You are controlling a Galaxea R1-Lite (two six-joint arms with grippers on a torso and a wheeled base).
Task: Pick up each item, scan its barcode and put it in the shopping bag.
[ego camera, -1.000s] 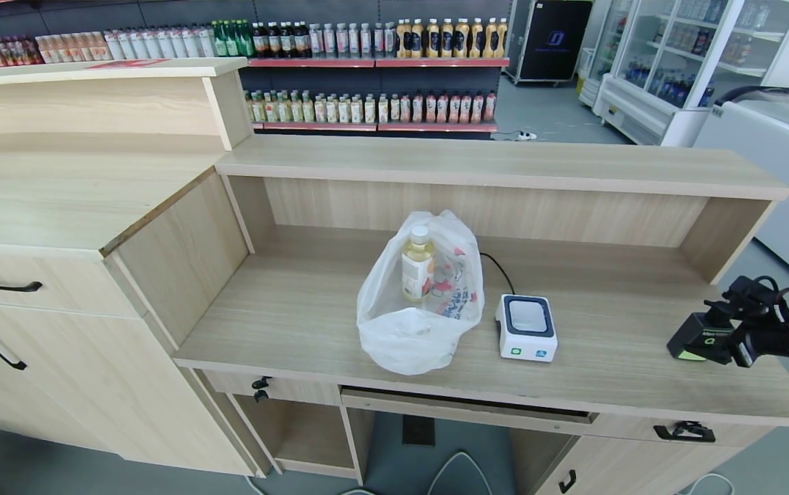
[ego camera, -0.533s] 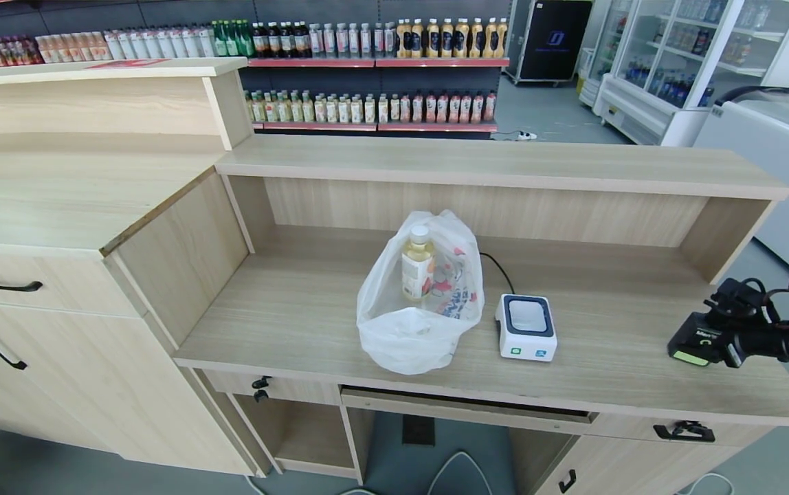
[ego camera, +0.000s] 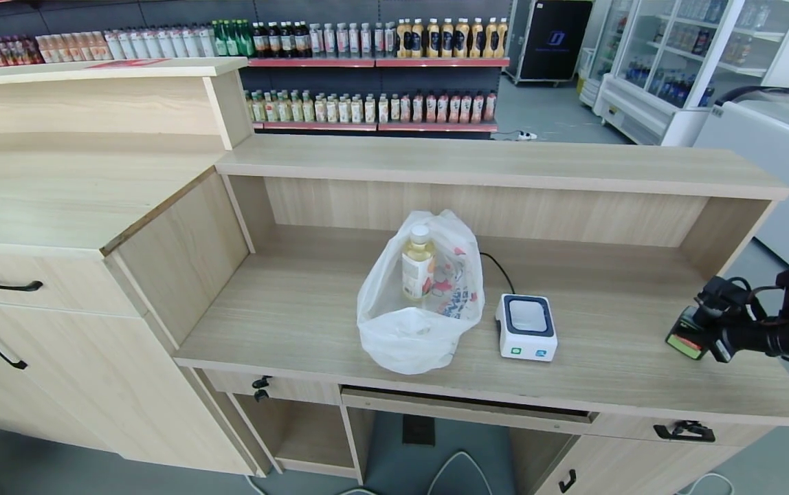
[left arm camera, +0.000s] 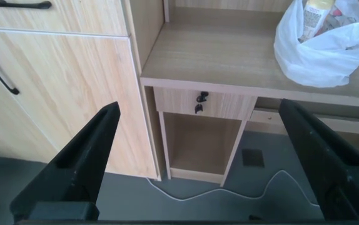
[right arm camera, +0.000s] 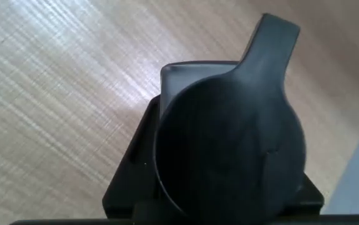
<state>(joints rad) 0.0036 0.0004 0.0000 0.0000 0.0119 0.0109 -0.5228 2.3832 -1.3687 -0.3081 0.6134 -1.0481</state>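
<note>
At right end of counter (ego camera: 607, 375), right gripper (ego camera: 705, 331) is clamped on a small dark box (ego camera: 684, 338), held just above the wood; well apart from scanner (ego camera: 526, 326); scanner sits just beside bag (ego camera: 401, 337), on its right, window up, cable (ego camera: 497, 269) running back behind the bag; bottle (ego camera: 418, 265) stands upright inside bag, so I read it as done and the box as the item in hand; step = scan, then bag.

Doing it well:
- carry box left across the counter and stop it level over the scanner window, barcode face toward the glass; can't tell which face has the code, so expect to roll the wrist and show faces one by one
- hold low over the window, not touching; pause there, don't sweep through
- the grip must not cover the code face; can't tell if it does now
- come in from the front-right, clear of cable and bag

Then bagging: film looks limp; bottle is toward the back; enter from above, set box down in front of the bottle and let go low, not from height; a knock could tip the bottle or fold the rim; pull out straight up so film doesn't snag.

Left gripper (left arm camera: 199, 106) is spread wide and empty, hanging low off the counter's left front, bag (left arm camera: 323, 59) up and well away from it; could steady the bag rim if it sags, otherwise leave parked.
</note>
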